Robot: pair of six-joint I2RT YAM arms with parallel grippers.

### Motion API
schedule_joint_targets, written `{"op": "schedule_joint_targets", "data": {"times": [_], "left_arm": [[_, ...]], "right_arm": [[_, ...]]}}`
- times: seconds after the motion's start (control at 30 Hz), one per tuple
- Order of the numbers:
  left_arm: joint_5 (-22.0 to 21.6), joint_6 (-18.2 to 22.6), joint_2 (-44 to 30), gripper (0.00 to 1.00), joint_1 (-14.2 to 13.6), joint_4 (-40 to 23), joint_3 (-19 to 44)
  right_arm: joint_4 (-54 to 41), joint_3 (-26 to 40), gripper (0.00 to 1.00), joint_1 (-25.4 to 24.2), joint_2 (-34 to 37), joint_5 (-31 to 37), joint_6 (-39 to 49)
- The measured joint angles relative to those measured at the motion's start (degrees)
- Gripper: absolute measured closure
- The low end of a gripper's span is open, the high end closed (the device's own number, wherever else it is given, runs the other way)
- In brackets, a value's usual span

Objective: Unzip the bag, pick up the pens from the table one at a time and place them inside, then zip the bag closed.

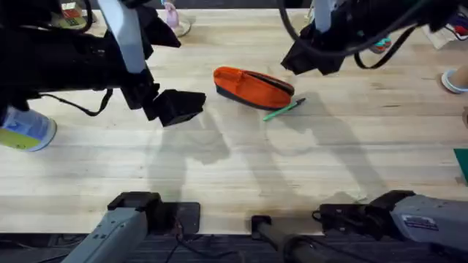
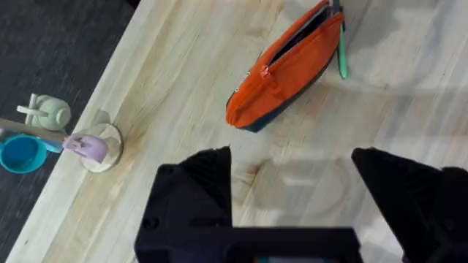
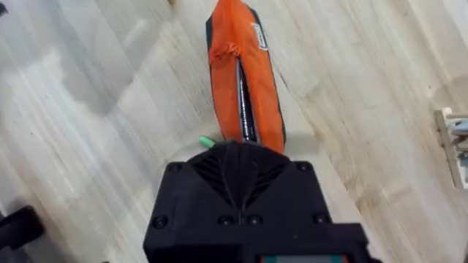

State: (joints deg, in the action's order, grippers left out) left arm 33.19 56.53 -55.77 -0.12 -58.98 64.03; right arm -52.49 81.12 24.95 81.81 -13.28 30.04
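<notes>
The table [image 1: 241, 172] was the big thing here, pale planks with plenty of bare wood in the middle. Both arms were up over the far half of it. The left gripper [image 2: 292, 183] hung just short of the bag with its fingers spread wide and nothing between them. The right gripper [image 3: 238, 172] sat right over the bag's near end, fingers pressed together. Couldn't tell whether they'd pinched the zipper pull or were just closed above it.

The bag [image 1: 252, 87] lay near the middle of the far half, angled, orange side up with the navy band along the bottom. The zipper looked at least partly open, a dark slit running down its length in the right wrist view.

One pen [image 1: 284, 110] lay on the wood just beside the bag's right end, touching or nearly so.

Handling-wise, I'd guess the pouch is soft and light, so it'll slide or crumple if you tug the zip one-handed. Pinning one fabric end with the left while the right works the pull seems smart. The pen is thin, stiff and probably slick, so grab it mid-shaft, across its width
</notes>
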Motion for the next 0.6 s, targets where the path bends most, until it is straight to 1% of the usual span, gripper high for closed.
{"op": "schedule_joint_targets", "data": {"times": [0.13,0.27,0.4,0.43,0.47,0.6], "left_arm": [[0.0,0.0,0.0,0.008,0.0,0.0,0.0],[0.0,0.0,0.0,0.008,0.0,0.0,0.0],[0.0,0.0,0.0,0.008,0.0,0.0,0.0],[0.0,0.0,0.0,0.008,0.0,0.0,0.0],[0.0,0.0,0.0,0.007,0.0,0.0,0.0],[0.0,0.0,0.0,0.007,0.0,0.0,0.0]], "right_arm": [[-4.6,4.3,0.972,0.0,3.0,0.0,-1.0],[-7.0,6.6,0.972,0.0,6.4,0.0,-1.5],[-7.7,7.0,0.972,0.0,8.7,0.0,-1.6],[-7.6,7.0,0.972,0.0,10.9,0.0,-1.6],[-7.3,7.1,0.972,0.0,14.9,0.0,-1.6],[-7.2,7.1,0.971,0.0,17.4,0.0,-1.7]]}}
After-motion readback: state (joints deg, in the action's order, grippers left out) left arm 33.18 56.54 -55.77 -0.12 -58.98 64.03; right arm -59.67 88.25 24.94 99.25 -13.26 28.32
